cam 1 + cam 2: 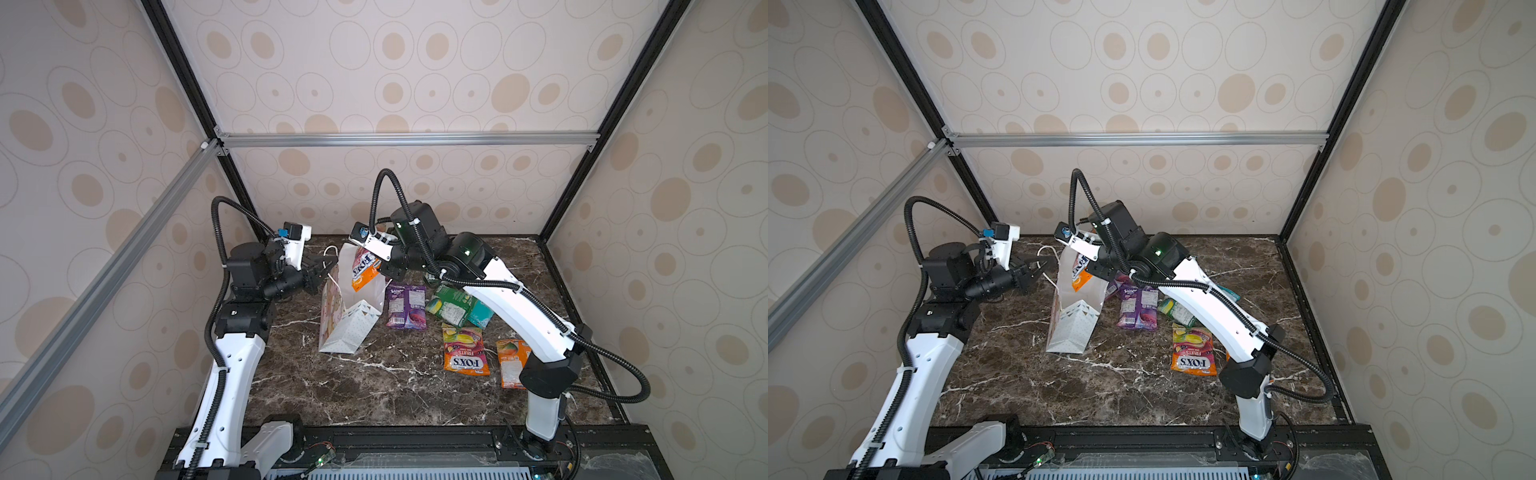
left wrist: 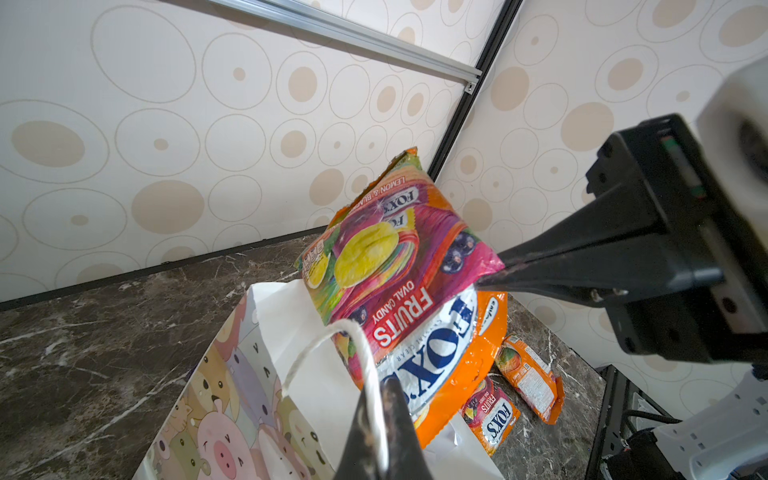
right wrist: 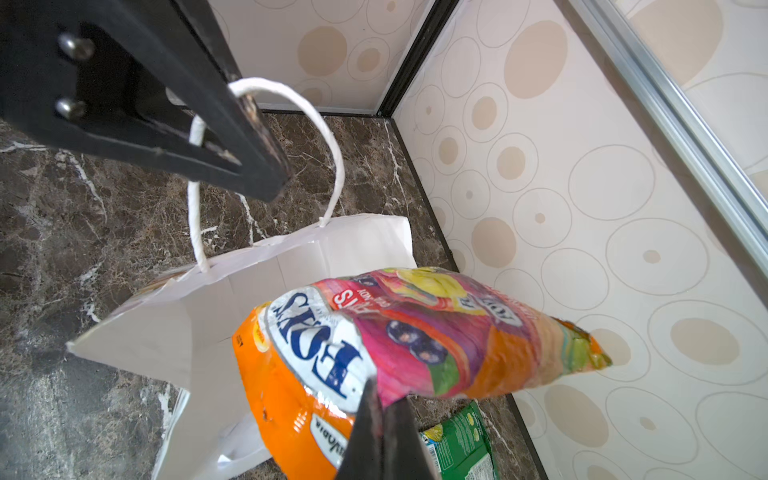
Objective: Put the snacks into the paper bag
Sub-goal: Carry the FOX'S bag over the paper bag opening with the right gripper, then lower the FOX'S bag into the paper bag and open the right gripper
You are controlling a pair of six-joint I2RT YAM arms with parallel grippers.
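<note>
Gripping white cord handle [image 2: 347, 325] of tall white paper gift bag [image 1: 353, 328] with closed left gripper [image 2: 384, 392]; pinching glossy orange FOX'S packet [image 1: 365, 272] in closed right gripper [image 3: 384, 399], lower end at open bag mouth; purple plastic packet [image 1: 405, 307] flat on dark marble table [image 1: 374, 395] nearby

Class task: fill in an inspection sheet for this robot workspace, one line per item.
Surface: dark marbled tabletop, no spills seen.
Job's things: paper bag stands open; FOX'S packet held at its mouth; purple packet, green packet, teal packet, orange packet and second orange packet lie on the table.
Clutter: nothing seen.
Grippers: left gripper shut on the bag's cord handle; right gripper shut on the FOX'S packet.
Cables: black conduits arch above both arms.
Surroundings: oval-patterned walls, aluminium frame bar.
</note>
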